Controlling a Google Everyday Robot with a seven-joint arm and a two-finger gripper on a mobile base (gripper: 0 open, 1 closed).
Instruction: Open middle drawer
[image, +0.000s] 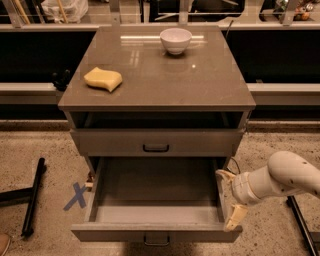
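- cabinet (200, 85): grey-brown, flat top, set in the centre of the frame on a speckled floor.
- middle drawer (155, 187): found in the lower centre of the frame, drawn well out toward the bottom edge; a wide, shallow grey tray is exposed, with nothing seen inside.
- black loop handle (156, 241): fixed at the middle of the drawer front, just above the bottom edge of the frame.
- top drawer (110, 142): seated in the cabinet just above the open tray, with its own black handle at mid-front.
- gripper (230, 196): located at the lower right of the frame, just beside the right wall of the open tray; its two pale fingers are spread wide and nothing is held between them.
- white arm (285, 176): extended in from the right edge.
- yellow sponge (102, 79): laid at the left of the cabinet top.
- white bowl (175, 40): placed upright at the far centre of the top.
- blue x mark (76, 196): taped on the floor, lower left.
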